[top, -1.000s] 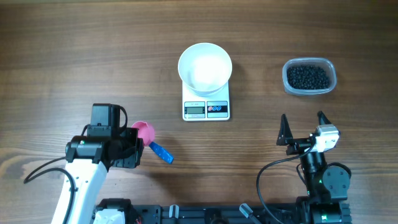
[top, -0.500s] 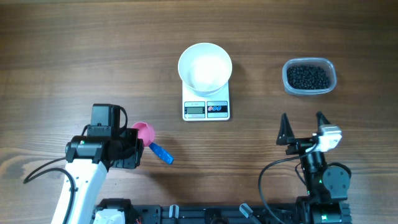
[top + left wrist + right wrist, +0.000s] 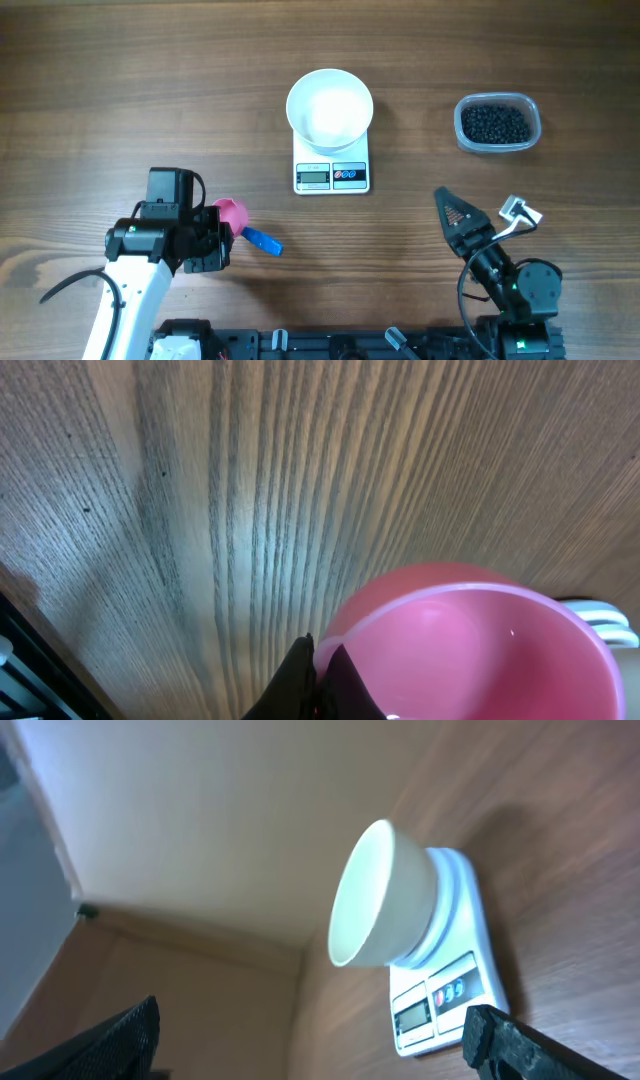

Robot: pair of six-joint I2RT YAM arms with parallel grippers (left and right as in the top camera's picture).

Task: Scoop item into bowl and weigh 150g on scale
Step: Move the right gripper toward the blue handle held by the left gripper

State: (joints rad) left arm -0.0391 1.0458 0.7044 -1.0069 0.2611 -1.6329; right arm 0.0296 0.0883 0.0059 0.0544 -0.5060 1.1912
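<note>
While the left pincer stays pinched on the rim of one smooth pink scoop, the right pincer has rolled sideways since a second ago, its jaws spread wide and empty. One round white bowl sits on one flat white scale, ahead and left of the right pincer. Tiny black beads fill one clear tub just ahead of it, on the grained wooden table.

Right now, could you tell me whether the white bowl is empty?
Empty: the bowl on the scale shows only bare white inside; the beads lie in the tub.
</note>
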